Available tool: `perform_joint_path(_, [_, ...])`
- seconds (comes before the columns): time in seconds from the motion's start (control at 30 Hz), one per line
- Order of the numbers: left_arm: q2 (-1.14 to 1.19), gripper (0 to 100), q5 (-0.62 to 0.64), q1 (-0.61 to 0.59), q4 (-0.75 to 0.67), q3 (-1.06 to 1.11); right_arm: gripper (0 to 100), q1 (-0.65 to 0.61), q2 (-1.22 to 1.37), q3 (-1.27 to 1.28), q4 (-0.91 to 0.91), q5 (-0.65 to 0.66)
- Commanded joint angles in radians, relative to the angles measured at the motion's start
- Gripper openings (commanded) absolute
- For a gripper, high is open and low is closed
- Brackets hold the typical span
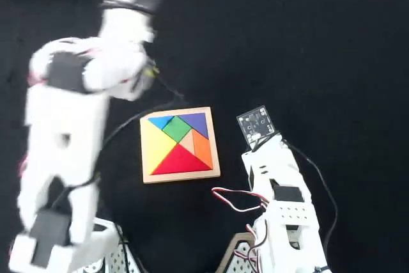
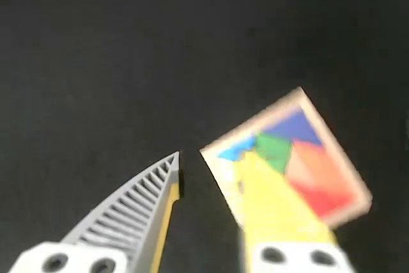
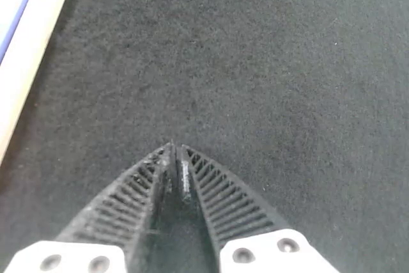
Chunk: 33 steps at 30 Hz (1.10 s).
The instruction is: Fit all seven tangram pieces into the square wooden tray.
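Light, stiff pieces (image 1: 167, 148) sit flush in the tray (image 1: 181, 176); only edges offer grip. Left hand (image 2: 190, 153) slightly apart, right hand (image 3: 174, 148) together.

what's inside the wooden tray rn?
The tray holds a yellow piece, red piece, orange piece, green piece, dark blue piece, light blue piece and small tan piece, filling it. Its floor is covered.
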Motion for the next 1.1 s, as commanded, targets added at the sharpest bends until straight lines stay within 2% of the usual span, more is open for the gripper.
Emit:
perform_joint_path(0.0, [-0.236,4,0.186,-0.081,-0.003,-0.033,1.1,0.021,-0.016,-0.035,-0.005,-0.005])
perform_joint_path(0.13, [-0.413,11,0.189,-0.044,0.032,0.128,1.1,0.025,-0.024,-0.173,0.052,-0.201])
perform_joint_path(0.27, [-0.606,14,0.183,-0.090,0.032,0.308,1.1,0.046,-0.105,-0.466,0.348,-0.387])
perform_joint_path(0.4, [-0.858,14,0.187,-0.163,-0.015,0.351,1.1,0.035,-0.251,-0.811,0.683,-0.430])
perform_joint_path(0.47, [-0.961,14,0.187,-0.170,-0.080,0.406,1.1,0.018,-0.328,-0.918,0.752,-0.430])
perform_joint_path(0.6, [-1.119,14,0.187,-0.174,-0.273,0.707,2.0,-0.029,-0.463,-0.897,0.736,-0.436])
perform_joint_path(0.73, [-1.277,14,0.187,-0.176,-0.509,1.092,9.5,-0.048,-0.634,-0.751,0.677,-0.437])
perform_joint_path(0.8, [-1.384,14,0.183,-0.216,-0.647,1.244,14.2,-0.043,-0.756,-0.694,0.655,-0.437])
perform_joint_path(0.87, [-1.505,14,0.181,-0.275,-0.809,1.362,18.1,-0.054,-0.845,-0.665,0.621,-0.439])
perform_joint_path(0.93, [-1.610,14,0.181,-0.326,-0.973,1.466,20.7,-0.051,-0.816,-0.651,0.595,-0.439])
perform_joint_path(1.07, [-1.548,14,0.181,-0.394,-1.195,1.584,24.9,-0.051,-0.779,-0.618,0.491,-0.439])
